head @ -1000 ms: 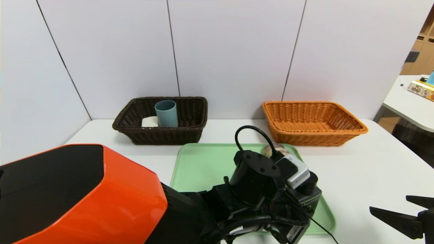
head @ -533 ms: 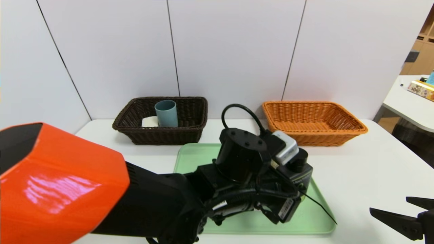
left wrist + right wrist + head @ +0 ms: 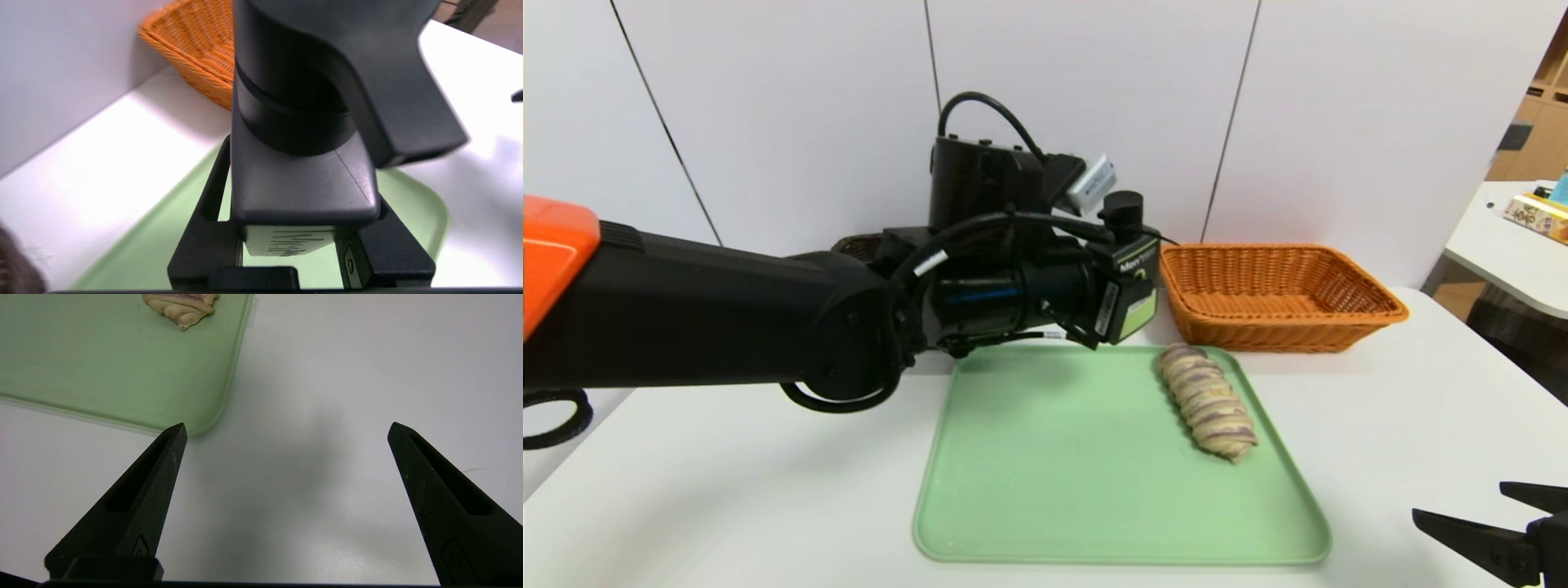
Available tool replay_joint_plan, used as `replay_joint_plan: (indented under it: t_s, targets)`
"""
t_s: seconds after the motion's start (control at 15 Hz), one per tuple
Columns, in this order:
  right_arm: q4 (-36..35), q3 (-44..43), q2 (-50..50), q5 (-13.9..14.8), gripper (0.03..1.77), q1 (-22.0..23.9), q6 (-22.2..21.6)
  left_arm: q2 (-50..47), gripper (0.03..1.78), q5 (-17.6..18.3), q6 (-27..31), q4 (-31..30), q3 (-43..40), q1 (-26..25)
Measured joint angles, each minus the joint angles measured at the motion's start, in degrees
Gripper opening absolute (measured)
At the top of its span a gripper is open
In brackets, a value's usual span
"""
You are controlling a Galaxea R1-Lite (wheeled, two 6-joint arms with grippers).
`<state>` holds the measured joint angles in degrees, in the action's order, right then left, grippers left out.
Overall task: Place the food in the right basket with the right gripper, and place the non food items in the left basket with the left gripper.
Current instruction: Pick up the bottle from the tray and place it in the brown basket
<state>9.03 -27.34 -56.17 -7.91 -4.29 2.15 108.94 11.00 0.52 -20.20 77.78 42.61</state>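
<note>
My left gripper (image 3: 1107, 309) is shut on the black pump bottle (image 3: 1131, 292) with a green label and holds it in the air over the tray's far edge, between the two baskets. In the left wrist view the bottle (image 3: 302, 183) sits clamped between the gripper's (image 3: 288, 245) fingers. Behind this arm only a corner of the dark brown left basket (image 3: 854, 243) shows; the other non-food items are hidden. The tan streaked food roll (image 3: 1207, 402) lies on the tray's right side. The orange right basket (image 3: 1258, 331) stands behind it. My right gripper (image 3: 1460, 500) rests open and empty at the table's near right.
The light green tray (image 3: 1045, 490) lies mid-table, its near right corner (image 3: 204, 420) just beside my right gripper (image 3: 286, 428). A white wall runs close behind both baskets. A second table with boxes (image 3: 1535, 214) stands at the far right.
My left arm has risen from the tray with the pump bottle and swung back toward the wall and leftward. This uncovered the food roll and hid the left basket. The right gripper stayed put.
</note>
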Motion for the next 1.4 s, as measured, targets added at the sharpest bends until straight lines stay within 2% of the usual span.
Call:
replay_joint_plan:
  t_s: [0.4, 0.73, 1.4]
  targets:
    - [0.0, 0.0, 0.2, 0.0, 1.7, 0.0, 0.0, -0.3, 0.61, 0.0, 1.0, 6.3, 5.6, -12.4]
    - [0.0, 0.0, 0.4, -0.2, 1.7, -0.1, 0.1, 1.3, 0.61, 0.0, 1.5, 7.3, 6.5, -21.4]
    - [0.0, 0.0, 1.2, 0.0, 1.7, 0.0, 0.1, 5.3, 0.61, 0.0, 1.5, 8.8, 7.2, -22.9]
